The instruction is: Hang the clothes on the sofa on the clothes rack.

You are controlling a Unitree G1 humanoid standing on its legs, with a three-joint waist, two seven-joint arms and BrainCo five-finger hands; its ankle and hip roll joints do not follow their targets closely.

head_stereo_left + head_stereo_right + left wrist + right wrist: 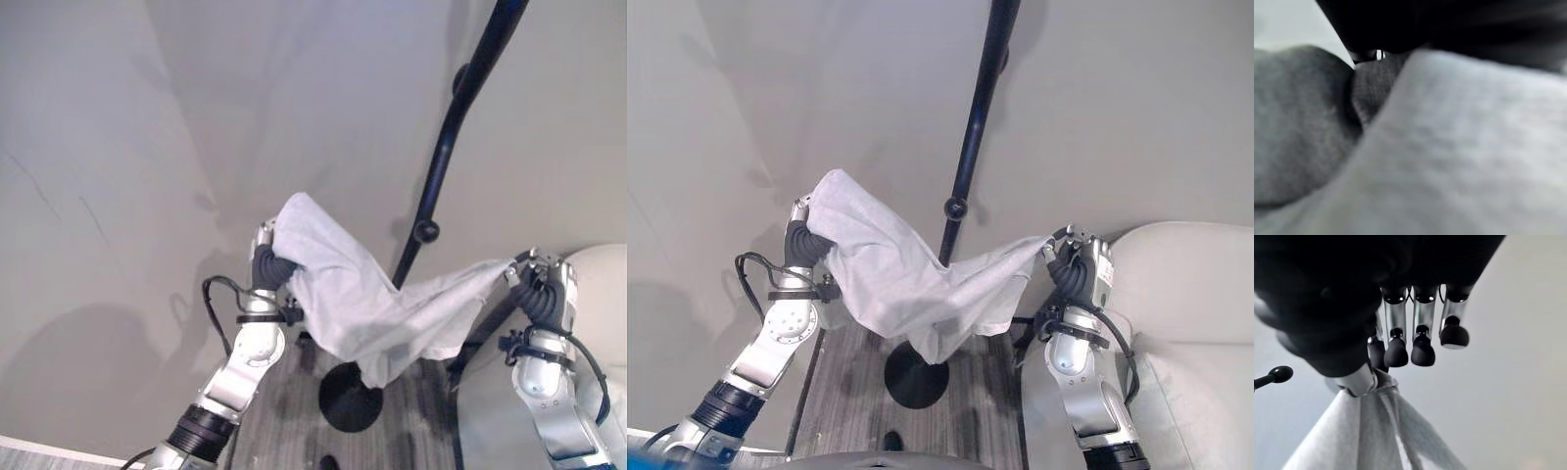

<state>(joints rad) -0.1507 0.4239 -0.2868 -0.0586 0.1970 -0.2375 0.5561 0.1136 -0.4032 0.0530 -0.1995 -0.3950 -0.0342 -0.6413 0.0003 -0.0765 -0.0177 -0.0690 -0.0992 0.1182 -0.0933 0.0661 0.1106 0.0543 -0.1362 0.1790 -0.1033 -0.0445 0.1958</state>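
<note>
A light grey garment [362,304] hangs stretched between my two hands, in front of the black pole of the clothes rack [446,147]. My left hand [801,243] is raised at the garment's left end, and the cloth [1459,147] drapes over it and hides its fingers. My right hand [1080,272] holds up the right corner. In the right wrist view its fingers [1422,350] are curled and the thumb pinches the bunched cloth [1352,431]. The garment's middle sags below a round knob [426,231] on the pole.
The rack's round black base [916,377] stands on a strip of grey wood-look floor beneath the garment. A cream sofa [1185,294] fills the lower right beside my right arm. Plain grey walls rise behind the rack.
</note>
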